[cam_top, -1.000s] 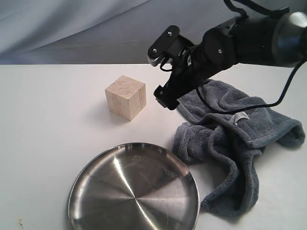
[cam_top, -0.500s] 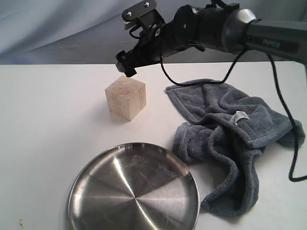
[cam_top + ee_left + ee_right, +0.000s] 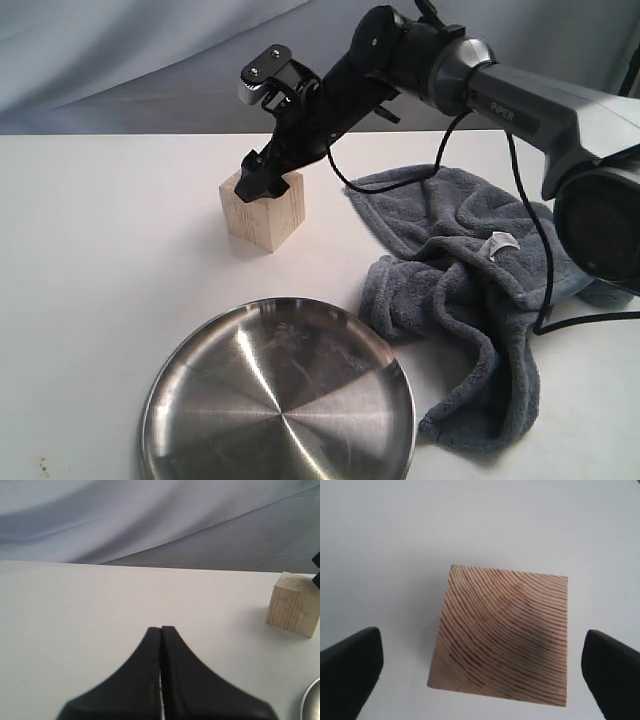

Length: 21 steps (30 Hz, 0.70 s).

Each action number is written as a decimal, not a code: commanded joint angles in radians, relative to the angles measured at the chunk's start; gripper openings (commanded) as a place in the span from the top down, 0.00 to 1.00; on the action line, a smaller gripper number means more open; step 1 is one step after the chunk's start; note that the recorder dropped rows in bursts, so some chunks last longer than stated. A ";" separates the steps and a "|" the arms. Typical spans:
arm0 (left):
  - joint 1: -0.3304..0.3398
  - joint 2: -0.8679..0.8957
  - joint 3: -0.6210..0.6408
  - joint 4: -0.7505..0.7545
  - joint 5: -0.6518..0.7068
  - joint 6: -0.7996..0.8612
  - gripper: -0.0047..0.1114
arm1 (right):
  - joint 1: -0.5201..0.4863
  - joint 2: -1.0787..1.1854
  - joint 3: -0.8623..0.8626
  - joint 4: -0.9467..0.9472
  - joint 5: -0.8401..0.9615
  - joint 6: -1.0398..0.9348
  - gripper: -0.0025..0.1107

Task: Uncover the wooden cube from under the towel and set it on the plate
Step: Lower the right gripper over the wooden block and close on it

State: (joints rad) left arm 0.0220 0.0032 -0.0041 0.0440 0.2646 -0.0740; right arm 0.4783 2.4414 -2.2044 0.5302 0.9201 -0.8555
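Observation:
The wooden cube (image 3: pixel 264 216) stands uncovered on the white table, behind the plate (image 3: pixel 200 420). The dark grey towel (image 3: pixel 480 290) lies crumpled to the right of both. My right gripper (image 3: pixel 262 182) reaches in from the right and hangs at the cube's top. In the right wrist view the cube (image 3: pixel 505 640) sits between the gripper's (image 3: pixel 481 647) wide-open fingers (image 3: pixel 350 667), with a gap on each side. My left gripper (image 3: pixel 161 629) is shut on nothing, well above bare table, with the cube (image 3: pixel 295 605) off to its side.
A grey cloth backdrop (image 3: pixel 150 60) hangs behind the table's far edge. The right arm's cable (image 3: pixel 545 270) loops down over the towel. A sliver of the plate's rim (image 3: pixel 314 700) shows in the left wrist view.
My right gripper has swung left from above the towel to the cube and dropped down to its top, staying open. Cube, plate and towel have not moved.

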 commanded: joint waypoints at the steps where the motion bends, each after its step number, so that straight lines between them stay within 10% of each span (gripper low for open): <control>1: 0.001 -0.003 0.004 -0.008 -0.002 0.002 0.96 | -0.002 0.018 -0.008 0.005 -0.012 -0.023 0.05; 21: 0.001 -0.003 0.004 -0.008 -0.002 0.002 0.96 | -0.002 0.073 -0.006 0.036 -0.040 0.026 0.05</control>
State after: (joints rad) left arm 0.0220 0.0032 -0.0041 0.0440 0.2646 -0.0740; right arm 0.4783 2.4933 -2.2044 0.5576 0.8762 -0.8347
